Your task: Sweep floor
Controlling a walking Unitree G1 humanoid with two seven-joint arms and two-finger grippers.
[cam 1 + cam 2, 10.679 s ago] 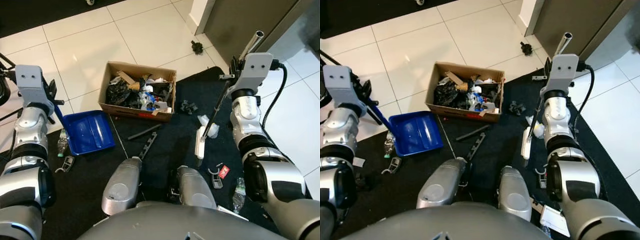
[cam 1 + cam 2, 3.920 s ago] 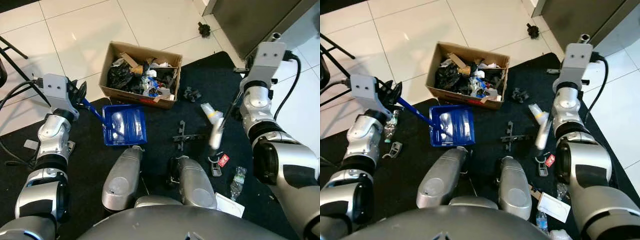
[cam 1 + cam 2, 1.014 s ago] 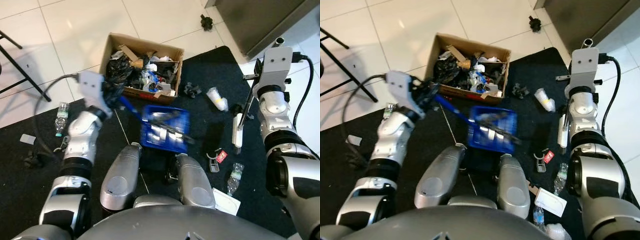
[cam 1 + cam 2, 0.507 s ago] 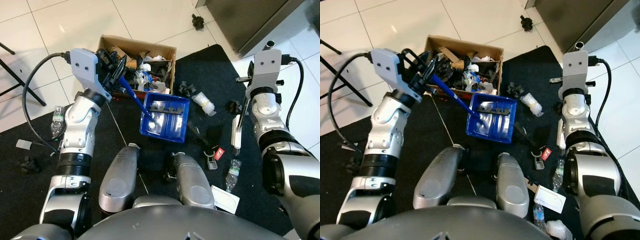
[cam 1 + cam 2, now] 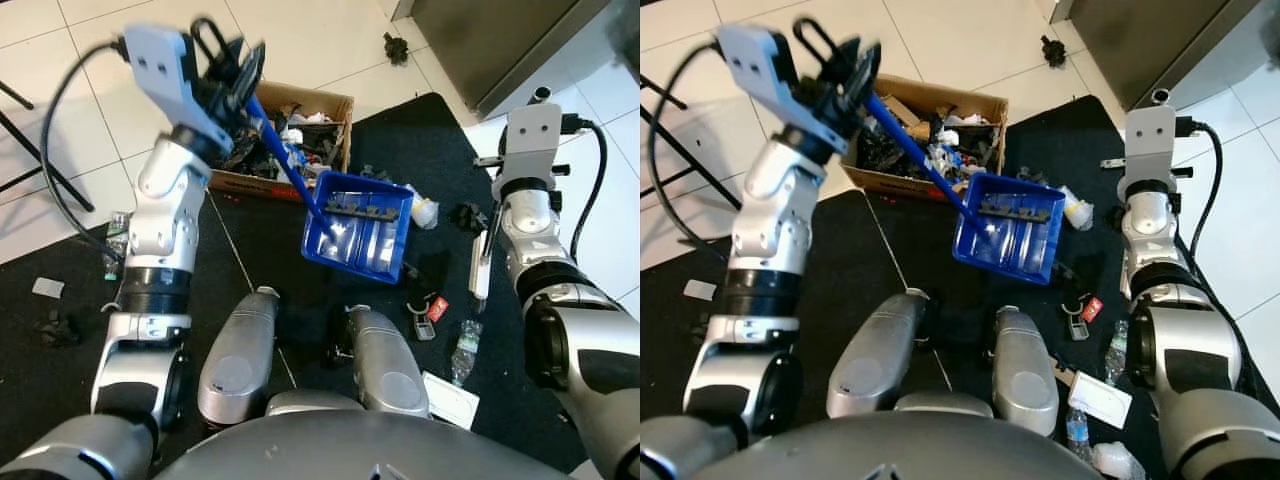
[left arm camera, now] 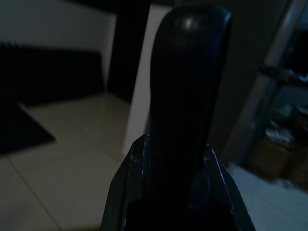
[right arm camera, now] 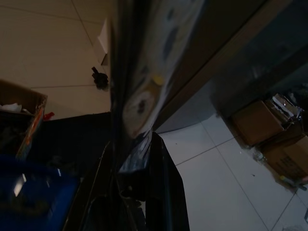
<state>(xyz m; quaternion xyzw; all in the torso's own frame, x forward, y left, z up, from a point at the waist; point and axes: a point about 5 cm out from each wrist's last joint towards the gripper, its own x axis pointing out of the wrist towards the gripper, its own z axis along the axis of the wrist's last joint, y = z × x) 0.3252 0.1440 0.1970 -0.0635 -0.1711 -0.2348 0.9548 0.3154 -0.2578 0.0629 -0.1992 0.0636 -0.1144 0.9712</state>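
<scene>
Left gripper (image 5: 232, 72) raised high, clamped on handle of blue dustpan (image 5: 361, 226); pan held off the floor over black mat (image 5: 270, 265), just beside cardboard box (image 5: 330, 105) of rubbish, dark debris strip lying in pan. Right gripper (image 5: 497, 175) at mat's far edge, closed round upright broom handle (image 5: 486, 244). Red tag (image 5: 437, 309), plastic bottle (image 5: 465, 345), white card (image 5: 449, 397) scattered on mat. No legible writing anywhere.
</scene>
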